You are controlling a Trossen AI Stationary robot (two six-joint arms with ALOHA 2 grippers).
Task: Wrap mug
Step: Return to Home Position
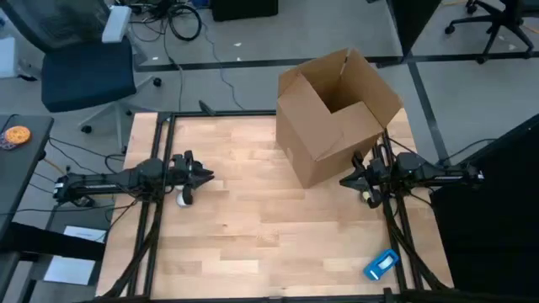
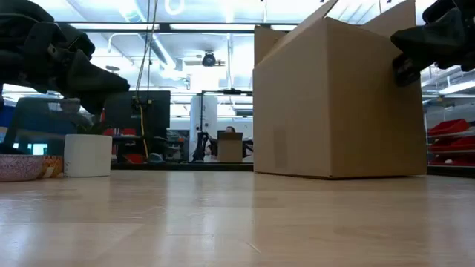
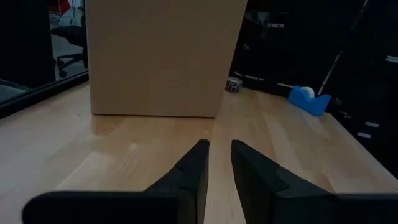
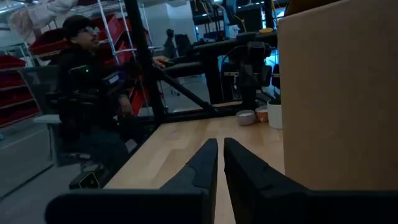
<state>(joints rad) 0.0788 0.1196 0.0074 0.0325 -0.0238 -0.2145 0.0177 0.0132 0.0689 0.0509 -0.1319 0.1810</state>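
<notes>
The white mug (image 2: 87, 154) stands upright on its base on the wooden table, at the left; it also shows in the high view (image 1: 183, 199) and far off in the right wrist view (image 4: 274, 115). My left gripper (image 1: 207, 175) hovers just past the mug, above the table, fingers nearly together with nothing between them (image 3: 220, 148), pointing toward the box. My right gripper (image 1: 345, 180) hangs by the near right corner of the open cardboard box (image 1: 337, 109), shut and empty (image 4: 220, 144).
The big box (image 2: 338, 100) stands at the far right with its flaps open. A blue tape dispenser (image 1: 381, 264) lies at the near right and a tape roll (image 3: 234, 84) by the box. A small patterned bowl (image 2: 18, 167) sits beside the mug. A person (image 4: 87, 81) sits beyond the table's near side.
</notes>
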